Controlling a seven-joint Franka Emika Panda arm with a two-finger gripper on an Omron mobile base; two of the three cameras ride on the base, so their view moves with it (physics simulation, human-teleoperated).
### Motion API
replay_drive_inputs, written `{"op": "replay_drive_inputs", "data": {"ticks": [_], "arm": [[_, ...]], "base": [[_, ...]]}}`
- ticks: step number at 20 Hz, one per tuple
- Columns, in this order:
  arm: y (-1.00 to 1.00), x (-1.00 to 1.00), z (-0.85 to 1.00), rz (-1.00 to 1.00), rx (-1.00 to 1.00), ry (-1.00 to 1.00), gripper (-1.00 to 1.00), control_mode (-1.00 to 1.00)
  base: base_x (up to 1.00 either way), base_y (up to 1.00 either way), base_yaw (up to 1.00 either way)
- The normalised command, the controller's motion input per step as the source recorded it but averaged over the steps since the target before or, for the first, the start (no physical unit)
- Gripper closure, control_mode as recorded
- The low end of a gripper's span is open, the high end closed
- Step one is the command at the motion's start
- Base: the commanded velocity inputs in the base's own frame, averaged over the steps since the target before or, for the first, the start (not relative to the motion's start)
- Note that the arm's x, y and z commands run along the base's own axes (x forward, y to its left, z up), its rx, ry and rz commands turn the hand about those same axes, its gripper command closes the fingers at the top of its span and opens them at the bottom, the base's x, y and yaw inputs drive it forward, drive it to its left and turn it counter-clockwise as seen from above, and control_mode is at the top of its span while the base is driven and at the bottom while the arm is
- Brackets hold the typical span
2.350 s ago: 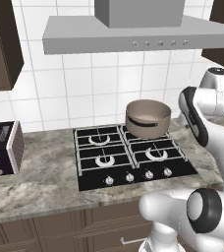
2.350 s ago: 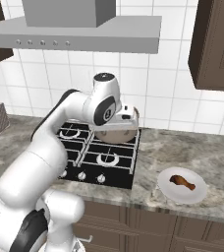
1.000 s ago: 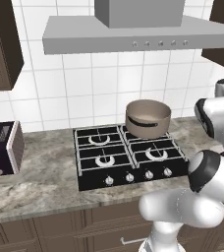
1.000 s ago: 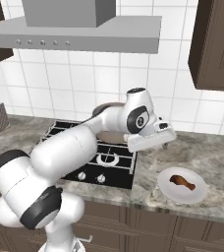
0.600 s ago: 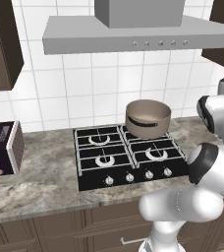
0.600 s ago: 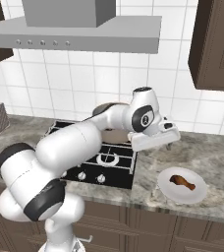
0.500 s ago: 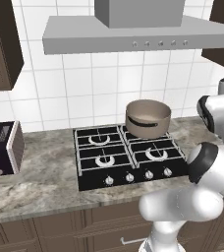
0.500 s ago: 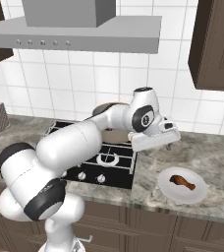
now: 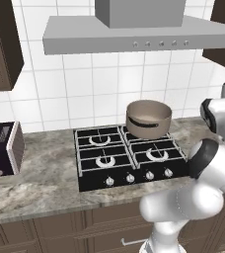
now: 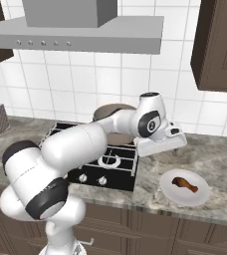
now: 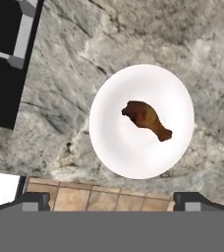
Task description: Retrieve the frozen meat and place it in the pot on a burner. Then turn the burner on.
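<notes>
swung far to the right since the first earlier pictures: then hung in front of the pot point(image 9: 148, 118) over the cooktop point(image 9: 129, 159), now reaches past the cooktop's right edge and hovers over the stone counter point(image 10: 210, 164), above and just cooktop-side of the white plate point(image 10: 184, 194). barely shifted over the last half second. pot, cooktop, toaster point(image 9: 3, 149) and plate lie just where they lay before; scene framing unchanged too. gripper point(image 11: 112, 197) stands with its jaws spread wide apart, one dark fingertip point(image 11: 34, 200) low at the left of the hand view and the other low at the right, with nothing between them and nothing touched. looks straight down on the plate, clear of it. frozen meat point(image 11: 146, 119) lies near the middle of the plate, a small reddish-brown drumstick shape, thick end toward the cooktop, thin end away from it; seen on the plate in the right base view as well point(image 10: 185, 184). pot sits on the rear right burner point(image 9: 141, 132) of the cooktop, pale inside showing, well apart from the plate. silver knobs point(image 9: 136, 177) line the front strip of the cooktop. toaster stands on the counter well to the left of the cooktop.
</notes>
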Motion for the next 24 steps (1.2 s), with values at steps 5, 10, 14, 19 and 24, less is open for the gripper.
{"op": "replay_drive_inputs", "data": {"ticks": [5, 10, 14, 19, 24], "arm": [[-0.34, 0.0, -0.14, 0.0, 0.09, 0.03, -1.0, -1.0], [-0.41, 0.01, -0.19, 0.0, 0.14, 0.03, -1.0, -1.0], [-0.3, 0.02, -0.25, 0.0, 0.12, 0.01, -1.0, -1.0], [-0.24, 0.12, -0.35, 0.05, 0.09, 0.0, -1.0, -1.0], [-0.22, 0.28, -0.3, 0.06, 0.05, 0.0, -1.0, -1.0]], "base": [[0.0, 0.0, 0.0], [0.0, 0.0, 0.0], [0.0, 0.0, 0.0], [0.0, 0.0, 0.0], [0.0, 0.0, 0.0]]}}
